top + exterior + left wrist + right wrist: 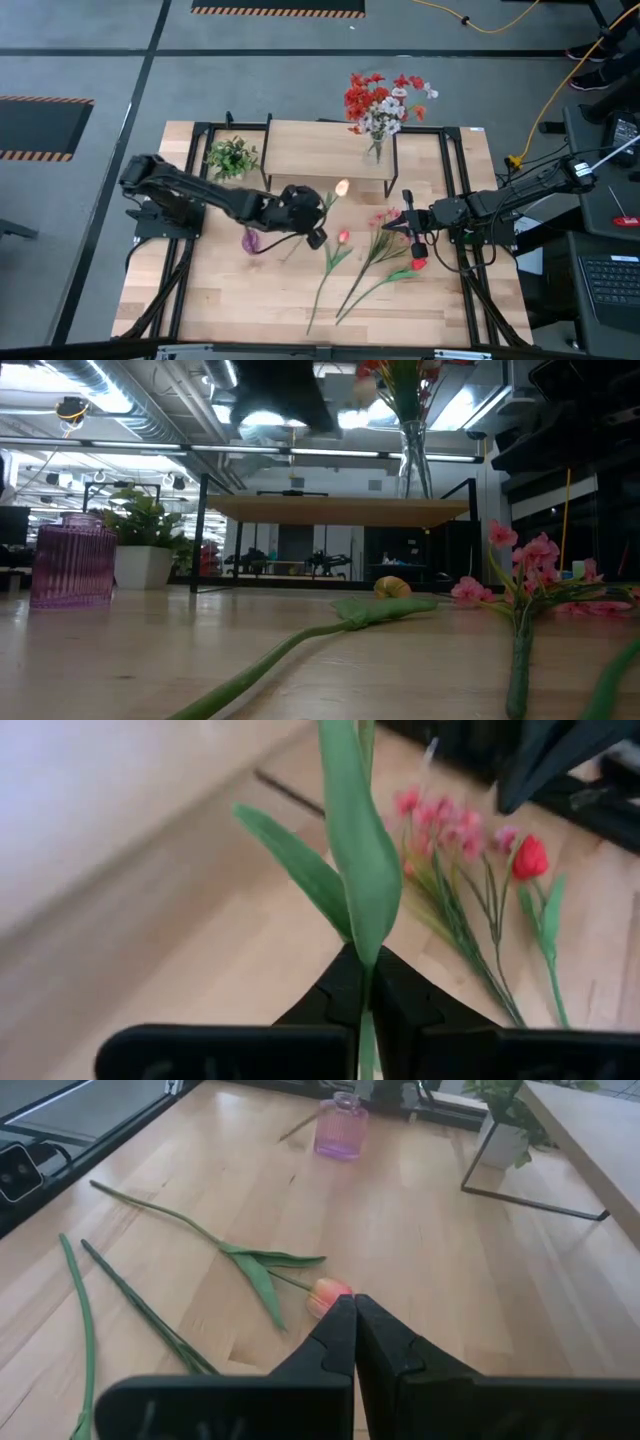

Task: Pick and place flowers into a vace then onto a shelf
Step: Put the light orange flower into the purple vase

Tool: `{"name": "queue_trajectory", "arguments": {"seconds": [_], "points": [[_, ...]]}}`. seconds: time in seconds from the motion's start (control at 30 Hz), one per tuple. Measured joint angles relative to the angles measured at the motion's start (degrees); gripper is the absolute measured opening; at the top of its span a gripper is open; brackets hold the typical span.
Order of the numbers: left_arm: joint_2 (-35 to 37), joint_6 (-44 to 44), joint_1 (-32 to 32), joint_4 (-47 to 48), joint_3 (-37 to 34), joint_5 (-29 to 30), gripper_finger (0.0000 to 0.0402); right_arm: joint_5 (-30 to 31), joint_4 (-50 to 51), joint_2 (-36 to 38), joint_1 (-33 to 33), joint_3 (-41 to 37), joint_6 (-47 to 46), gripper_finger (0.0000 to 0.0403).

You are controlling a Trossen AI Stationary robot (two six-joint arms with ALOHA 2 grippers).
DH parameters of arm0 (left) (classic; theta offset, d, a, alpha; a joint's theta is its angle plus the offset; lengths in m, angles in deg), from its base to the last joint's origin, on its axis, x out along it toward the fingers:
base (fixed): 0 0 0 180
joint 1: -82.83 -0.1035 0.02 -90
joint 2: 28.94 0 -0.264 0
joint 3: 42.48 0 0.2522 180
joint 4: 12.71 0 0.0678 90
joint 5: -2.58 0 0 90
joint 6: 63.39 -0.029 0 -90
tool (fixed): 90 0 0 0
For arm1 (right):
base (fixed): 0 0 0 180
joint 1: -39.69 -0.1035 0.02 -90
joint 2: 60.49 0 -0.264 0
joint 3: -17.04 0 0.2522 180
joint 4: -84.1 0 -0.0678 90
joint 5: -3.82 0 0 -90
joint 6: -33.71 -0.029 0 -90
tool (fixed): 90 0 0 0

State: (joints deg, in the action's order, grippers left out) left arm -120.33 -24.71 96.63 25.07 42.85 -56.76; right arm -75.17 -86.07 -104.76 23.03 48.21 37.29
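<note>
Left gripper point(318, 215) pinching tulip point(342, 187) stem above table centre; right gripper point(405, 229) pressed together, empty, a little right of table centre.

A ribbed, translucent purple vase point(340, 1128) stands on the pale, light-wood tabletop point(250, 290), and the shelf point(310, 150) is the same blond wood on thin black legs. On the table lie a green-stemmed tulip point(328, 1296) with an orange-pink bloom, a pink spray point(440, 825) and a red tulip point(530, 857). The clear glass vase point(375, 150) holds red and white blooms, and the leafy plant point(145, 520) is all green in a white pot.
</note>
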Motion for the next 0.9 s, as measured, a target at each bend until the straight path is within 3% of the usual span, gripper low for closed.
{"name": "queue_trajectory", "arguments": {"seconds": [0.13,0.43,0.67,0.73,0.9], "points": [[1.5,-1.7,4.1,1.7,0.0,8.4,0.0005,0.0,0.0,0.0,-0.1,0.0,0.1,0.0005],[4.0,3.3,6.9,12.4,0.0,14.8,0.0004,0.0,-0.1,0.0,-0.1,0.0,0.3,0.0005],[4.1,-1.7,7.8,11.3,-0.1,12.7,0.0004,0.0,-0.7,0.0,-0.1,0.0,0.2,0.0005],[4.3,-4.8,7.9,6.2,-2.1,12.2,0.0004,0.0,-0.8,0.0,-0.1,0.0,0.1,0.0005],[6.7,-14.1,6.9,-12.6,-12.9,2.0,0.0004,0.0,-1.0,0.0,-0.1,0.0,0.1,0.0005]]}}
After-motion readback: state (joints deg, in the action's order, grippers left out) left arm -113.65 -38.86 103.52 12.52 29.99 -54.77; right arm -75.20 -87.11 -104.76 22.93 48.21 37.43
